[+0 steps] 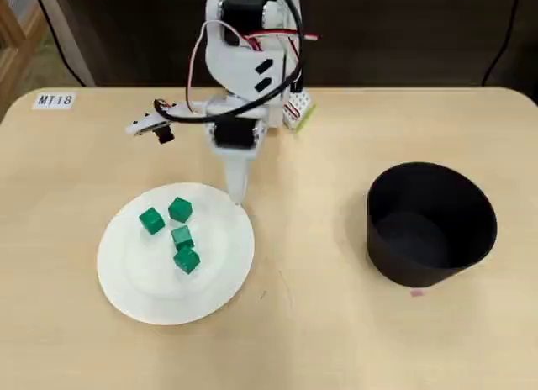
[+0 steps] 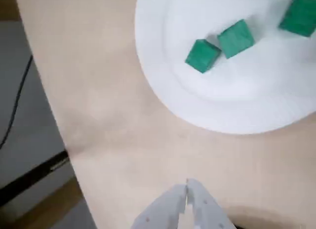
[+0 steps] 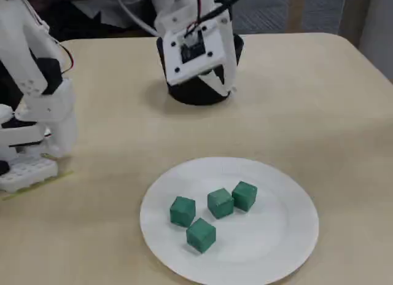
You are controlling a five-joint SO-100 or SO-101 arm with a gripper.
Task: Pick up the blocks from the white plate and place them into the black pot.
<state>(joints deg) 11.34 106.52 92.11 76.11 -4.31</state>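
Overhead view: pale wood counter [image 1: 336, 339]; white plate [image 1: 134, 281] lying toward the near-left part of the counter, carrying four green blocks [image 1: 181, 236] clustered in its upper half, two of them touching. Black pot [image 1: 430, 223] standing upright toward the right edge, well apart from the plate, nothing visible inside it. White arm [image 1: 244, 62] mounted at the middle of the far edge; its jaws [image 1: 237, 188] point down over bare counter just beside the plate's far-right rim, clenched to a single tip, grasping nothing. A label [image 1: 55, 100] sits at the far-left corner. Wrist view: jaws [image 2: 186, 190] at the bottom edge, tips pressed together and empty; the plate [image 2: 232, 115] fills the upper right, three blocks [image 2: 236, 38] in frame, one cut by the right edge; the counter's edge runs down the left side. Fixed view: plate [image 3: 288, 248] near the front edge with all four blocks [image 3: 220, 203] grouped near its centre; arm's wrist [image 3: 196, 45] hanging before the pot [image 3: 196, 94], which is mostly hidden behind it.
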